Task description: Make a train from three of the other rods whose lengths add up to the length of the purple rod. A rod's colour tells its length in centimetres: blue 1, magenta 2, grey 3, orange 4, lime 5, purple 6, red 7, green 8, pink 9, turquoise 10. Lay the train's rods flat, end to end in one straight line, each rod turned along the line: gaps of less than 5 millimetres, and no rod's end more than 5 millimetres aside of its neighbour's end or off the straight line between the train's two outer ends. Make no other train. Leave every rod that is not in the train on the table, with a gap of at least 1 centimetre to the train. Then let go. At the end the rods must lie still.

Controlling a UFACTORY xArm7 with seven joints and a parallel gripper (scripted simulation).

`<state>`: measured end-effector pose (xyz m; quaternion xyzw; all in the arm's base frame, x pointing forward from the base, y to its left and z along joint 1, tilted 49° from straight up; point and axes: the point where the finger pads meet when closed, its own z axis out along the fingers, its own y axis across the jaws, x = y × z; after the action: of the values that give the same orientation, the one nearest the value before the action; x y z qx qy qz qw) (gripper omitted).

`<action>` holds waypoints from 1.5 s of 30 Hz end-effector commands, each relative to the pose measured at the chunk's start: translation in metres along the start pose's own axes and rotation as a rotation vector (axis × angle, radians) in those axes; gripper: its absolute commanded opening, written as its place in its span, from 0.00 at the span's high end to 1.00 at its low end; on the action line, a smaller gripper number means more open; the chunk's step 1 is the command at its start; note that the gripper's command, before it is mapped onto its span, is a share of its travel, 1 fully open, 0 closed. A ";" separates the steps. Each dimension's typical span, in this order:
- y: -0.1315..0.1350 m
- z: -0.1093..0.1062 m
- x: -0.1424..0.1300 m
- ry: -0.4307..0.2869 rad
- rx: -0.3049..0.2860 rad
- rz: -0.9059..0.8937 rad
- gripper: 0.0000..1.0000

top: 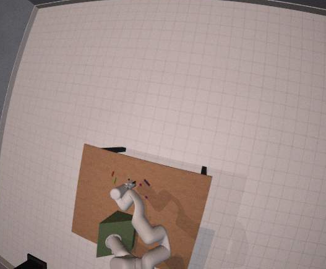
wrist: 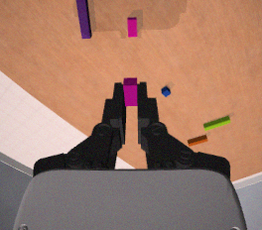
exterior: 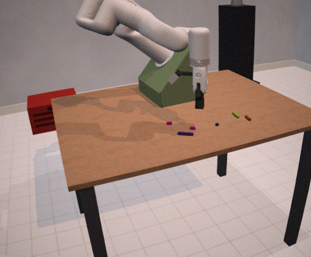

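Holding a magenta rod (wrist: pixel 130 92) between its fingers, your gripper (top: pixel 133 183) (exterior: pixel 199 101) (wrist: pixel 131 96) is clamped on it and hangs above the tabletop (top: pixel 91 198) (exterior: pixel 117 160) (wrist: pixel 52 55), pointing down. In the wrist view, you have a second magenta rod (top: pixel 140 185) (exterior: pixel 192 128) (wrist: pixel 132 27) at 12 o'clock from the held one, lying flat and well apart from it. The purple rod (top: pixel 146 182) (exterior: pixel 185 133) (wrist: pixel 84 20) lies toward 11 o'clock, near that second rod but not touching it.

The blue rod (top: pixel 128 179) (exterior: pixel 217 124) (wrist: pixel 166 91) sits at your 3 o'clock in that same view, while the lime rod (top: pixel 115 180) (exterior: pixel 235 114) (wrist: pixel 216 123) and the orange rod (top: pixel 112 174) (exterior: pixel 248 117) (wrist: pixel 197 141) lie around 4 o'clock, near each other with a gap between them.

From the exterior, you see a third magenta rod (top: pixel 146 197) (exterior: pixel 169 123) resting at 10 o'clock from the purple one. Your rods on the tabletop all lie apart, none joined end to end. Your arm (top: pixel 141 211) (exterior: pixel 149 24) reaches from a green stand (top: pixel 104 229) (exterior: pixel 150 90), which is at 10 o'clock from the gripper in the exterior view.
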<state>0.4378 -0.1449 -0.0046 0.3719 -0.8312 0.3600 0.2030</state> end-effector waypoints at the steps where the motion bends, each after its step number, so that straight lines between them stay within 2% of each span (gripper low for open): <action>1: -0.001 0.010 -0.001 -0.003 0.002 0.000 0.96; 6: -0.001 0.030 -0.002 -0.003 0.002 0.000 0.96; 8: -0.001 0.030 -0.002 -0.003 0.002 0.000 0.96; 16: 0.000 0.064 -0.002 -0.003 0.002 0.000 0.96; 21: 0.000 0.076 -0.002 -0.003 0.002 0.000 0.96; 45: 0.000 0.080 -0.003 -0.003 0.002 0.000 0.96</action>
<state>0.4324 -0.2056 -0.0591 0.3716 -0.8312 0.3601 0.2032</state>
